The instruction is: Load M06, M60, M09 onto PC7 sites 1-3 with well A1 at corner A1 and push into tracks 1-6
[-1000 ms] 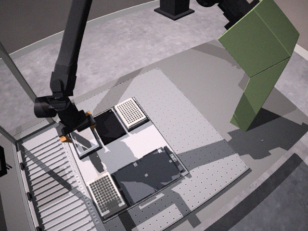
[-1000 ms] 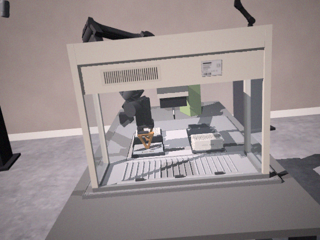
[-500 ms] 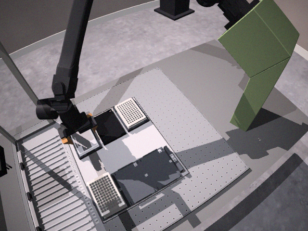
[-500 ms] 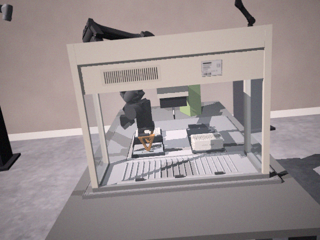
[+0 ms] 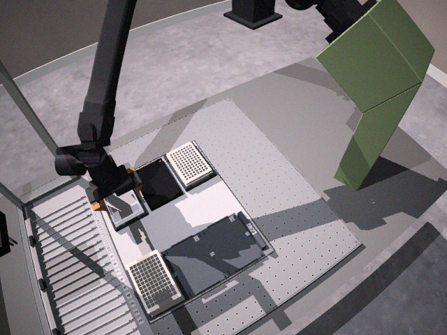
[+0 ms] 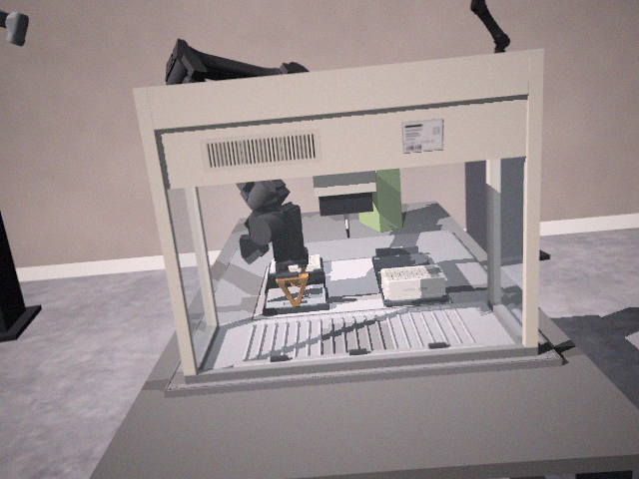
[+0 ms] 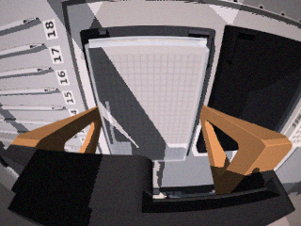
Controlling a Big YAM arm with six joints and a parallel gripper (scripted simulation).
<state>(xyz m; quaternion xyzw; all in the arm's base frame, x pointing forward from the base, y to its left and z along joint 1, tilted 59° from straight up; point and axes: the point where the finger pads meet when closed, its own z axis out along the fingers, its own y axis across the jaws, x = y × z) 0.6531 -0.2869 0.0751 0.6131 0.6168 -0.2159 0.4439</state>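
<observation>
Hovering over plate nest S3 [image 7: 85, 40], my gripper [image 7: 150, 111] is fully released and holds nothing. The orange fingers stand on either side of the 384-well plate M60 [image 7: 150, 82], outside its two long sides and apart from them. How far above the rim they stand I cannot tell.

Location of items:
- M60 lies flat in S3, the nest closest to the loading rails [image 5: 72, 252].
- The 96-well plate M06 [image 5: 189, 164] sits in the nest at the far end of the row.
- The nest between them shows only dark.
- A tall white block [image 5: 155, 281], which I judge to be M09, stands on the carrier PC7 [image 5: 216, 248] at the end away from its handle [image 5: 252, 225].
- The other two carrier sites show bare.

Handling assessment: M60 appears to be a thin, rigid moulded plate, light, with smooth and probably slippery side walls. It should tolerate a firm squeeze, but an off-centre grip would likely tilt it.

Recommended hold: across the narrow width, pads on the long-side walls near mid-length and low on the skirt, so that it lifts level.

Risks: catching the nest rim while descending, and the plate slipping during the carry to site 2. The ID label is not legible from these views, so A1 orientation remains unconfirmed.
</observation>
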